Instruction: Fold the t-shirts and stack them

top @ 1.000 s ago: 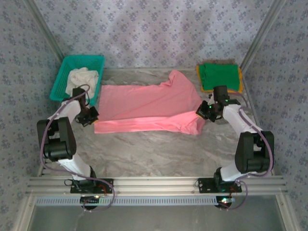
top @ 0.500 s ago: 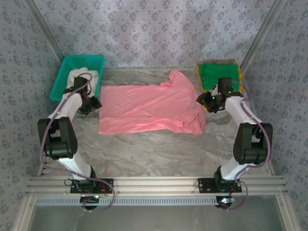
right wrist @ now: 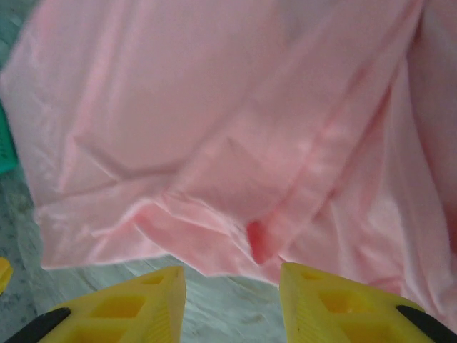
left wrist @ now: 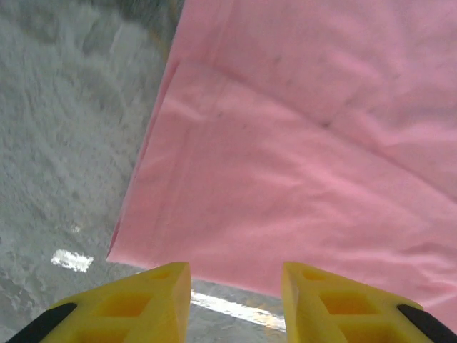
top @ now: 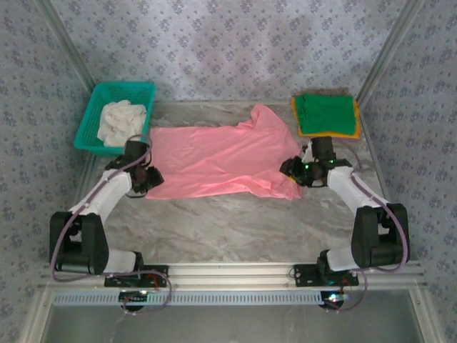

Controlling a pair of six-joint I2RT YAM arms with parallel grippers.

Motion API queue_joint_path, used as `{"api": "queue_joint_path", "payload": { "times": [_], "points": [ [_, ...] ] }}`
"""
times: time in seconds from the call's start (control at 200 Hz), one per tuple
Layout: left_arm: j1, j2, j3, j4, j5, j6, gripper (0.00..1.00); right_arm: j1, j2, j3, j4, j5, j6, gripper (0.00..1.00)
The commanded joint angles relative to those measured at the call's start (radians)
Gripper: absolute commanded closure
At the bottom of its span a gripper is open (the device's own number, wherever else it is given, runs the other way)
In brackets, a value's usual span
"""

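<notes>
I see the salmon-pink t-shirt lying flat on the table, long axis left to right — left gripper at its near-left corner, right gripper at its near-right hem — both parted and empty, cloth edge just ahead of each.

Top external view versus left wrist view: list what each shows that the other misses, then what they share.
Top external adds the teal basket holding white cloth, the green t-shirt stacked on the orange-yellow t-shirt, and the right gripper at the pink t-shirt's right end. Left wrist adds the left gripper's parted, empty jaws and the shirt's layered corner edge. Both show the pink t-shirt on the marble table.
</notes>
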Motion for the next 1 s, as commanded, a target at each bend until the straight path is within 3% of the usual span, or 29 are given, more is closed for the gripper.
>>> {"api": "queue_joint_path", "payload": {
  "times": [0.0, 0.555, 0.65, 0.789, 0.994],
  "points": [
    [0.001, 0.039, -0.021, 0.070, -0.023, -0.022, 0.62, 0.035, 0.025, -0.020, 0.040, -0.034, 0.008, 0.57],
    [0.077, 0.189, -0.077, 0.173, 0.015, -0.035, 0.64, 0.104, 0.253, 0.057, 0.158, 0.027, 0.146, 0.56],
    [0.083, 0.189, -0.087, 0.180, 0.020, -0.034, 0.64, 0.117, 0.272, 0.061, 0.178, 0.032, 0.160, 0.61],
    [0.093, 0.199, -0.095, 0.186, 0.023, -0.025, 0.64, 0.129, 0.299, 0.073, 0.204, 0.035, 0.172, 0.79],
    [0.094, 0.211, -0.097, 0.195, 0.035, -0.018, 0.64, 0.131, 0.280, 0.103, 0.149, 0.081, 0.178, 0.94]
  ]
}}
